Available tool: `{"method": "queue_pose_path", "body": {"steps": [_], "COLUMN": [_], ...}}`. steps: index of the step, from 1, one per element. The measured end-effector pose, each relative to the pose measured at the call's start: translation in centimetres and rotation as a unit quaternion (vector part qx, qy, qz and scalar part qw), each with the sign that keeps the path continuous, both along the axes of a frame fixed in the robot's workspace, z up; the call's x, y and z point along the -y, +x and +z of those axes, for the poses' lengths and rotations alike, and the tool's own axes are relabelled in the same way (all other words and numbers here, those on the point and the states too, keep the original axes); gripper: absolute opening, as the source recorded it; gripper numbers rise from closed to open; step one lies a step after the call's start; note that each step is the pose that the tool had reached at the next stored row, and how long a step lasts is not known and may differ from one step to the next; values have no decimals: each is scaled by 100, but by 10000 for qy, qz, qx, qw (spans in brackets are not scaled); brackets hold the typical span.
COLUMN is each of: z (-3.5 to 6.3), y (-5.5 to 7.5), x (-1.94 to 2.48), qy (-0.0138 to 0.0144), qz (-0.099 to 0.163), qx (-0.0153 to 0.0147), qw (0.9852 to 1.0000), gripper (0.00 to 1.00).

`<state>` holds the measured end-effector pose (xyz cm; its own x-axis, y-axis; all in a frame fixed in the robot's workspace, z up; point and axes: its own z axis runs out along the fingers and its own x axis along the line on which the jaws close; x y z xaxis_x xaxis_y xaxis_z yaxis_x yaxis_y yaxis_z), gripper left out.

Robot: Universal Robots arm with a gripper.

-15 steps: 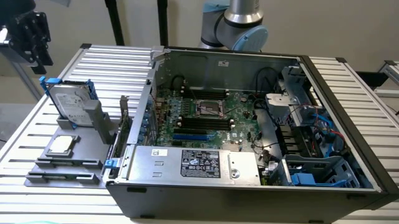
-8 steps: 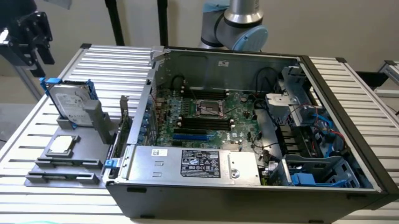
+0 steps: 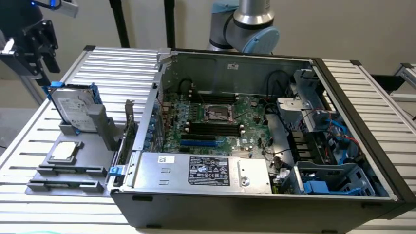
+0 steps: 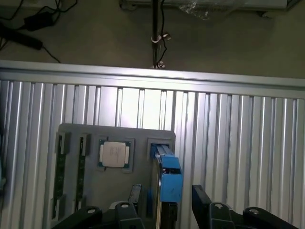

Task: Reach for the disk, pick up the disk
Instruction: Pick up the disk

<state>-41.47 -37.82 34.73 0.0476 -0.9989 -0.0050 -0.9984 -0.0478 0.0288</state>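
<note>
The disk (image 3: 73,106) is a silver-grey hard drive with a white label in a bright blue caddy. It stands on edge in a grey holder tray (image 3: 91,156) at the exterior view's left. My gripper (image 3: 40,62) hangs above and slightly to the exterior view's left of it, not touching. In the wrist view I look down on the disk's blue top edge (image 4: 170,177). My gripper (image 4: 167,202) is open, one black finger (image 4: 201,200) on each side of that edge and above it.
A small square silver chip (image 3: 64,151) (image 4: 114,153) lies flat in the same holder, beside narrow slots holding green sticks (image 4: 59,167). An open computer case (image 3: 260,122) stands right of the holder on the slatted aluminium table (image 3: 26,131). The floor shows cables (image 4: 28,24).
</note>
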Motion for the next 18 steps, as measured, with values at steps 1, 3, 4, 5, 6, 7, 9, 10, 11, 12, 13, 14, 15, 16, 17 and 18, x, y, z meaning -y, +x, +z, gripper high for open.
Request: {"method": "queue_pose_path", "body": {"steps": [1, 3, 4, 5, 6, 7, 9, 10, 11, 12, 13, 14, 15, 16, 17, 18], "z": [-15, -40, -50, -61, -72, -84, -106, -115, -125, -134, -144, -153, -164, -175, -189, -203], "y": [0, 2, 3, 6, 8, 10, 12, 13, 15, 16, 18, 19, 20, 21, 22, 22], "x": [-2, -6, -9, -12, -14, -15, -16, -17, -16, -16, -16, -16, -17, -17, -17, -17], "qy": [1, 2, 3, 4, 6, 8, 8, 8, 9, 10, 11, 13, 15, 17, 19, 22], "qz": [-9, -24, -32, -40, -49, -61, -81, -91, -99, -108, -118, -128, -137, -147, -157, -167], "qx": [0, 0, -1, -1, 0, 1, 1, 0, 0, 0, 0, 0, 0, 0, 0, 0], "qw": [10000, 10000, 10000, 10000, 10000, 10000, 10000, 10000, 10000, 9999, 9999, 9999, 9999, 9999, 9999, 9999], "gripper": [54, 54, 54, 54, 54, 54, 54, 54, 54, 54, 54, 54, 54, 54, 54, 54]}}
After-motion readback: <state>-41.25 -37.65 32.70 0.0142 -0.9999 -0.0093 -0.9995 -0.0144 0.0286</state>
